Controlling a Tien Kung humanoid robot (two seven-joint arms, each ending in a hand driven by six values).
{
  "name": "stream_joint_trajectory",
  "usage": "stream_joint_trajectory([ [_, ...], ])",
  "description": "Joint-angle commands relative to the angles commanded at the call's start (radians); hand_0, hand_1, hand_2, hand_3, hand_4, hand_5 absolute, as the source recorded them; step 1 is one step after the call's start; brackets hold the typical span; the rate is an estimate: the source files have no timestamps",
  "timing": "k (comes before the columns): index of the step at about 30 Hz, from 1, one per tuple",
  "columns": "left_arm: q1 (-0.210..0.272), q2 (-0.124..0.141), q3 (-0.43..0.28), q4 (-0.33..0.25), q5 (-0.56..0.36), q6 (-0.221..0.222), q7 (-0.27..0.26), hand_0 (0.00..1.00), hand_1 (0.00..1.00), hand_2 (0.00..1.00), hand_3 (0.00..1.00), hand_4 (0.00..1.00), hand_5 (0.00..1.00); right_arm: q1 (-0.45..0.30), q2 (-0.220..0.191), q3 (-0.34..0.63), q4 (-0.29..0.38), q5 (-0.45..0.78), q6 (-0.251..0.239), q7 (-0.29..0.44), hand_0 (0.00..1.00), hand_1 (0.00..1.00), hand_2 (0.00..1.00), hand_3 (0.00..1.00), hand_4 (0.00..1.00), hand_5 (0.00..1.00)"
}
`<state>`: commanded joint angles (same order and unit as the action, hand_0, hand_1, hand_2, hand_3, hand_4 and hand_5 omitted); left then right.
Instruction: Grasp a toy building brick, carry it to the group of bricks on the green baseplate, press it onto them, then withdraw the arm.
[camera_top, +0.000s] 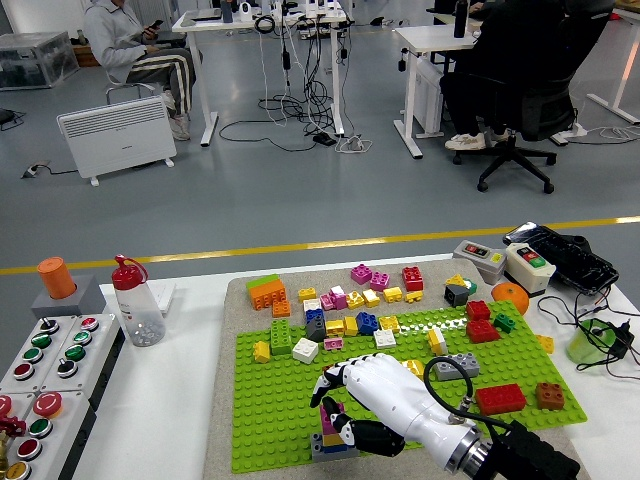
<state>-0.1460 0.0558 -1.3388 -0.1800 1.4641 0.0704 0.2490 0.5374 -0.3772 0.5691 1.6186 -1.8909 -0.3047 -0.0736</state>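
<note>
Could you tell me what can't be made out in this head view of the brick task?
- Brick under the right hand: mostly covered by the fingers; colour and shape unclear.
- Brown brick beneath the hand: hidden.
- Left hand: out of view.
- Right arm: cut off by the bottom edge.
</note>
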Motion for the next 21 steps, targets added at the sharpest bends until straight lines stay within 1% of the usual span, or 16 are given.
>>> stream_joint_trajectory([
  [1,0.0,0.0,0.0,0.0,0.0,0.0,0.0,0.659,0.687,0.675,0.58,0.294,0.998,-0.003,0.0,0.006,-0.001,0.015,-0.007,0.007,0.552,0.603,0.588,0.543,0.294,0.149],
  [2,0.0,0.0,0.0,0.0,0.0,0.0,0.0,0.659,0.687,0.675,0.58,0.294,0.998,-0.014,0.005,0.025,-0.011,0.045,-0.029,0.029,0.552,0.603,0.588,0.543,0.294,0.149],
  [3,0.0,0.0,0.0,0.0,0.0,0.0,0.0,0.658,0.687,0.675,0.58,0.295,0.998,-0.023,0.008,0.043,-0.019,0.078,-0.049,0.049,0.724,0.739,0.769,0.744,0.402,0.198],
  [6,-0.001,0.0,0.0,0.0,-0.001,0.001,-0.001,0.658,0.687,0.675,0.58,0.295,0.998,-0.056,0.025,0.101,-0.034,0.178,-0.085,0.105,0.724,0.739,0.769,0.744,0.402,0.198],
  [8,-0.001,0.0,0.0,0.0,-0.001,0.0,-0.001,0.658,0.687,0.675,0.58,0.295,0.998,-0.078,0.04,0.149,-0.042,0.251,-0.087,0.141,0.724,0.739,0.769,0.744,0.402,0.198],
  [9,-0.001,0.0,-0.001,0.0,0.001,0.0,-0.001,0.658,0.687,0.675,0.58,0.295,0.998,-0.092,0.052,0.177,-0.048,0.289,-0.08,0.164,0.815,0.798,0.866,0.846,0.528,0.352],
  [14,-0.003,-0.001,-0.002,0.0,0.006,-0.001,0.0,0.658,0.687,0.675,0.58,0.295,0.998,-0.151,0.105,0.322,-0.077,0.473,-0.026,0.269,0.815,0.798,0.866,0.846,0.528,0.352],
  [15,-0.002,-0.001,-0.002,0.0,0.006,-0.001,0.0,0.658,0.687,0.675,0.58,0.295,0.998,-0.164,0.117,0.355,-0.084,0.509,-0.011,0.287,0.824,0.804,0.861,0.843,0.538,0.378],
  [17,-0.002,-0.001,-0.002,0.0,0.006,0.0,0.0,0.658,0.687,0.675,0.58,0.295,0.998,-0.181,0.131,0.408,-0.092,0.581,0.006,0.314,0.824,0.804,0.861,0.843,0.538,0.378],
  [20,-0.001,-0.001,-0.002,0.0,0.009,-0.001,0.0,0.658,0.687,0.675,0.58,0.295,0.998,-0.217,0.158,0.508,-0.112,0.694,0.057,0.304,0.824,0.804,0.861,0.843,0.538,0.378],
  [21,-0.001,-0.002,-0.002,0.0,0.01,-0.001,0.0,0.658,0.687,0.674,0.581,0.294,0.998,-0.226,0.164,0.541,-0.117,0.735,0.071,0.298,0.825,0.804,0.836,0.8,0.548,0.413],
])
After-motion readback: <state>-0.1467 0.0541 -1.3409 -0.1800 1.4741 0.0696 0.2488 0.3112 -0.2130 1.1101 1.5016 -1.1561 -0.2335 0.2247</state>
